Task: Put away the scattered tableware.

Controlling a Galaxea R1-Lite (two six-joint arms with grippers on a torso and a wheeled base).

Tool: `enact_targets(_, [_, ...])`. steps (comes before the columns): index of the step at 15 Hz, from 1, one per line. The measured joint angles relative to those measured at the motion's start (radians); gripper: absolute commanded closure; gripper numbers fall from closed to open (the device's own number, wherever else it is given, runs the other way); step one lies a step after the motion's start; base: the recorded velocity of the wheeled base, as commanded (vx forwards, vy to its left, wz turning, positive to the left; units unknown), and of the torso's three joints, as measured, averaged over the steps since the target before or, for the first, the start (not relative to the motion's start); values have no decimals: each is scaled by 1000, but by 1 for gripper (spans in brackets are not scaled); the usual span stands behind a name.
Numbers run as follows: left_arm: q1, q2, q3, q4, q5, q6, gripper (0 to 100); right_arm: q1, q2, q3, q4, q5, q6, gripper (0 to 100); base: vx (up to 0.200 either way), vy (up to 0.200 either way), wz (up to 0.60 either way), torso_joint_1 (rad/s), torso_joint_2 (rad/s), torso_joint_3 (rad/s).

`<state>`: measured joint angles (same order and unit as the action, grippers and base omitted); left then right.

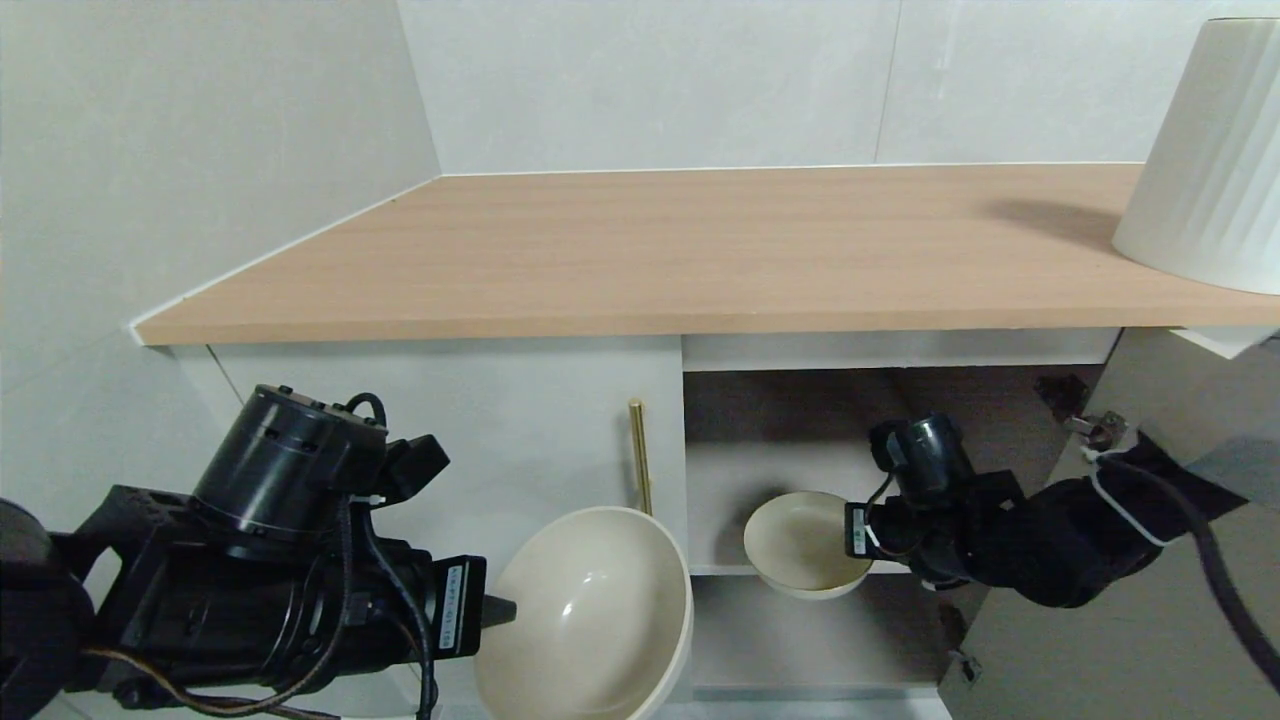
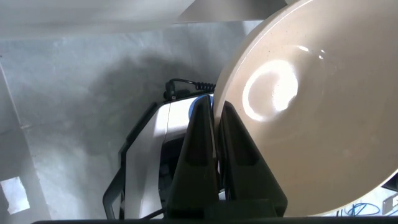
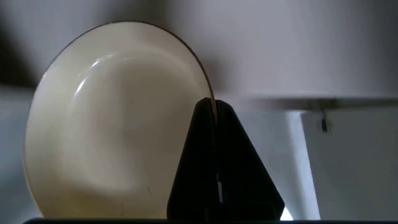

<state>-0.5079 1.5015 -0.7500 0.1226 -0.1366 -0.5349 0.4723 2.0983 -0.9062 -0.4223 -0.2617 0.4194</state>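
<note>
- The left claw point(image 1: 497, 608) is pinching the rim of a big bowl point(image 1: 590, 615), one finger inside and one outside. The bowl hangs tilted just beyond its tips, in front of the closed cupboard door point(image 1: 520, 430).
- The right claw point(image 1: 860, 530) pinches the rim of a small bowl point(image 1: 805, 540) the same way. It holds the bowl out ahead, inside the open cupboard point(image 1: 790, 410) and just above a shelf point(image 1: 715, 571).
- A rim grip likely steadies each bowl and leaves its base free for setting down. The small one looks close to being shelved.
</note>
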Motion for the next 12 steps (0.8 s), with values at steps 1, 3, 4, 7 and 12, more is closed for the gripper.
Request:
enact_targets(1, [0, 0, 0, 0, 0, 0, 100, -16, 44, -8, -34, -19, 1, 100, 0, 0, 0, 0, 0, 0])
enact_targets(3, [0, 1, 0, 0, 0, 0, 100, -39, 113, -33, -60, -37, 5, 100, 0, 0, 0, 0, 0, 0])
enact_targets(4, [0, 1, 0, 0, 0, 0, 100, -48, 137, -43, -63, -39, 7, 100, 0, 0, 0, 0, 0, 0])
enact_targets(7, [0, 2, 1, 0, 0, 0, 100, -66, 186, -69, -68, -48, 10, 100, 0, 0, 0, 0, 0, 0])
enact_targets(12, [0, 2, 1, 0, 0, 0, 100, -81, 234, -138, -69, -92, 19, 100, 0, 0, 0, 0, 0, 0])
